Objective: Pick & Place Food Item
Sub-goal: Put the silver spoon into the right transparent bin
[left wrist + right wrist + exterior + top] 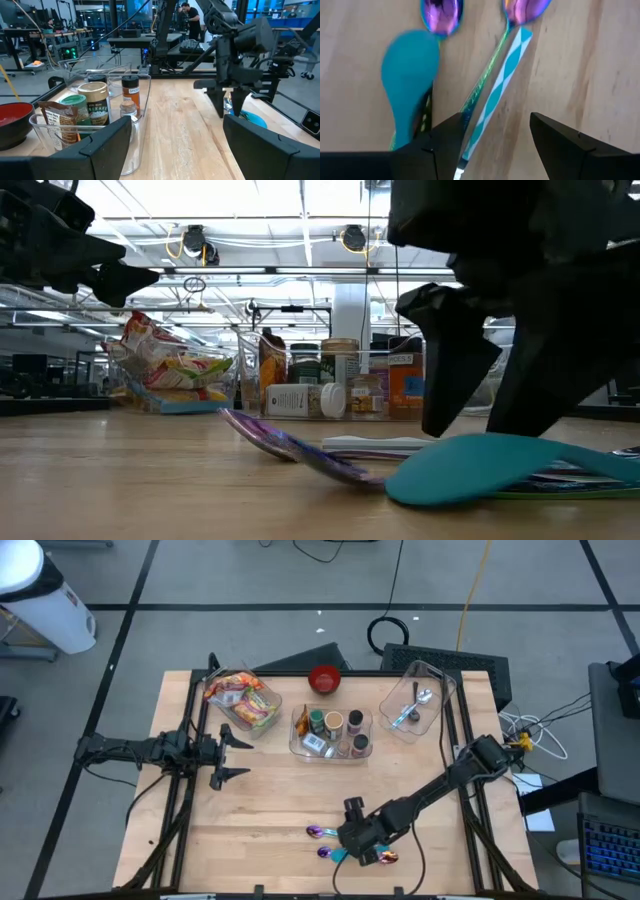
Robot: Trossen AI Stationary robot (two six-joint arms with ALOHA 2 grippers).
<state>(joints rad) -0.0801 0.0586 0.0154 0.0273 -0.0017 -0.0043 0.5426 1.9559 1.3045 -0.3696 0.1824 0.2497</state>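
The right arm reaches diagonally across the counter [270, 795], its wrist bent down so the right pincer [490, 135] hangs just above a cluster of utensils: a teal spoon [409, 75], two iridescent purple spoons [441, 12] and a teal-and-white checked handle [500, 85]. Its fingers [445, 137] stand apart, straddling that handle and grasping nothing. The left arm lies level, well away from the utensils, left pincer [232, 755] spread wide and released, pointing toward the clear bin of jars [330, 735].
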